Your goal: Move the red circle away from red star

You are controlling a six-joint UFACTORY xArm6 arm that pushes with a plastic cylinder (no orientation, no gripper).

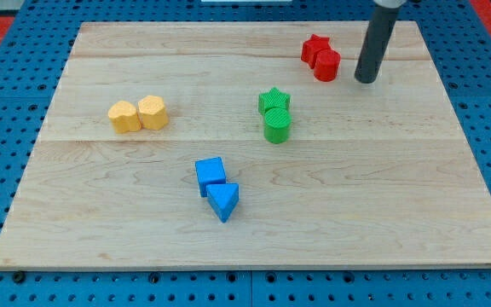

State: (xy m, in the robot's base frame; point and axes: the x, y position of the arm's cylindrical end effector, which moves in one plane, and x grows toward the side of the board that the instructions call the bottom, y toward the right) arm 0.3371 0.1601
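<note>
The red circle (326, 65) sits near the view's top right, touching the red star (314, 48), which lies just up and left of it. My tip (366, 80) rests on the board a short way to the right of the red circle, with a small gap between them. The dark rod rises from the tip to the view's top edge.
A green star (274, 100) touches a green circle (277, 125) below it, mid-board. A yellow heart (124, 117) and yellow hexagon (153, 112) sit together at the left. A blue square (210, 173) and blue triangle (223, 201) sit near the bottom centre. The wooden board (399, 196) ends close behind the red blocks.
</note>
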